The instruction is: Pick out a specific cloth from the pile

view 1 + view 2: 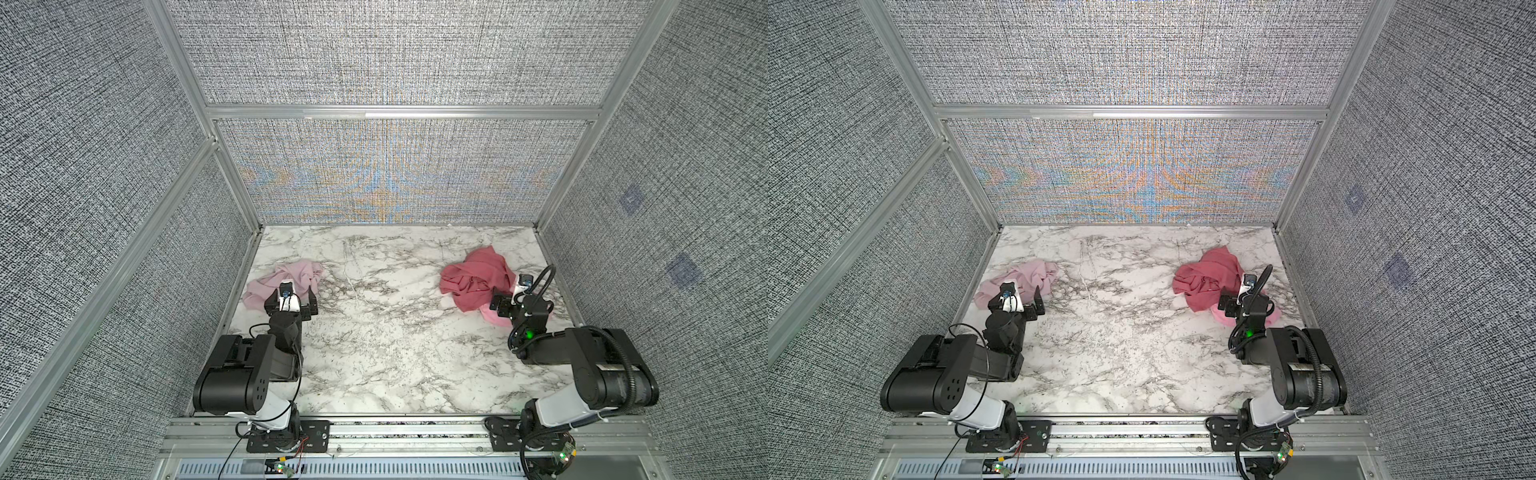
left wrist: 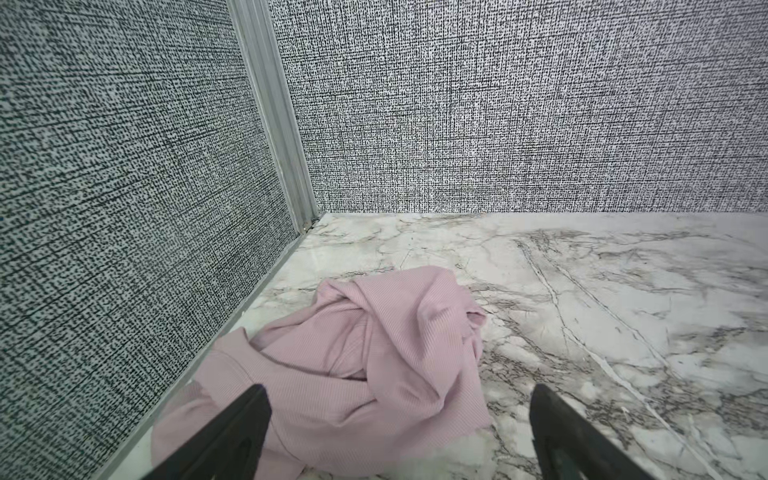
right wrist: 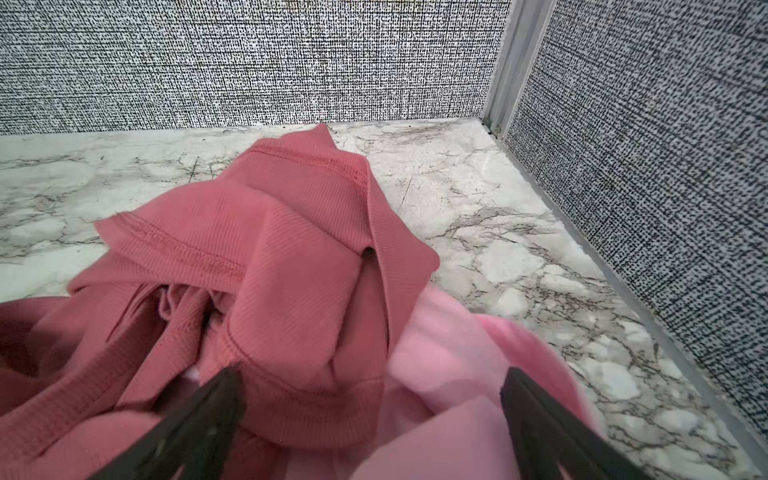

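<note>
My left pincer [image 2: 397, 390] is spread wide and empty at the dusty mauve cloth [image 1: 286, 278], which lies alone near the left wall [image 1: 166, 291], well apart from the pile [image 1: 473, 282] (that separation looks deliberate). My right pincer [image 3: 370, 372], equally spread, grips nothing above the pile.

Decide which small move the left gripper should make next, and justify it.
Probably lift the left gripper up and back, clear of the pale mauve cloth: its jaws stand open holding nothing, and that cloth lies alone on the marble tabletop, well apart from the rose-red and pink pile.
</note>
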Controlling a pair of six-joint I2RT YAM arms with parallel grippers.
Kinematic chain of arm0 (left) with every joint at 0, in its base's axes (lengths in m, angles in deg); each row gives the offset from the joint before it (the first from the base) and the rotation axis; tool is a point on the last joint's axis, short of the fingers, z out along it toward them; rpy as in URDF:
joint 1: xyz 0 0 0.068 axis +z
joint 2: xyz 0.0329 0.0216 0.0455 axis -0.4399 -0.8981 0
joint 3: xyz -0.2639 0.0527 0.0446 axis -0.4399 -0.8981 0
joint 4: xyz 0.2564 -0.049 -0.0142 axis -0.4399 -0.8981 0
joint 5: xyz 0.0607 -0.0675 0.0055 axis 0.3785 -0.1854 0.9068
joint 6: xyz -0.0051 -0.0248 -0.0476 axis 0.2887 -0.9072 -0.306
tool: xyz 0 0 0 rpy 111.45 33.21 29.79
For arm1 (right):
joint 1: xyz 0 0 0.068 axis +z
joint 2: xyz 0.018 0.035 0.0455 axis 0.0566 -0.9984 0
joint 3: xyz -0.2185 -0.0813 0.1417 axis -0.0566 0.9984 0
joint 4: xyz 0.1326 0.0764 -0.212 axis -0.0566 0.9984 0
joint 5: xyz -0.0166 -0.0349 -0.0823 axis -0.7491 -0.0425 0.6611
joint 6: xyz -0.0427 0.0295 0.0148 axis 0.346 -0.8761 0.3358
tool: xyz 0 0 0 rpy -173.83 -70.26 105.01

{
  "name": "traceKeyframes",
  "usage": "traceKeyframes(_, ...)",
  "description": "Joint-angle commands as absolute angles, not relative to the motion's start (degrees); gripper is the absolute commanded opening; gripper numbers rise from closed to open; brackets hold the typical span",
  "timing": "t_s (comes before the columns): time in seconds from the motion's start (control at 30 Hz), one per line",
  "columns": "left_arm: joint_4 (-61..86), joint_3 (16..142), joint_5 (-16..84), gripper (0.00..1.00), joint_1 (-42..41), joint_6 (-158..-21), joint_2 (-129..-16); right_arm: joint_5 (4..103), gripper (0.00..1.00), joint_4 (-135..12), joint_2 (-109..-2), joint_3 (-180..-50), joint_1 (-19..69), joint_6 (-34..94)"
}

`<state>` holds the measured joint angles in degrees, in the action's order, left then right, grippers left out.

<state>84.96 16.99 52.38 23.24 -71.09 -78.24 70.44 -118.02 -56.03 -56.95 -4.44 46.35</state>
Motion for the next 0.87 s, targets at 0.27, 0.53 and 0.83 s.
traceKeyframes(0.27,85.07,17.09,51.70,0.99,23.52,-71.30,-78.13,69.90,0.99,-118.80,-56.05,-57.04,-4.47,45.99)
traceKeyframes(0.53,89.18,15.12,57.39,0.99,23.38,-73.07,-78.18,69.91,0.99,-118.82,-56.04,-57.11,-4.47,46.01)
traceKeyframes(0.83,86.30,16.77,52.42,0.99,23.56,-71.28,-78.44,69.89,0.99,-118.80,-55.98,-57.07,-4.48,46.03)
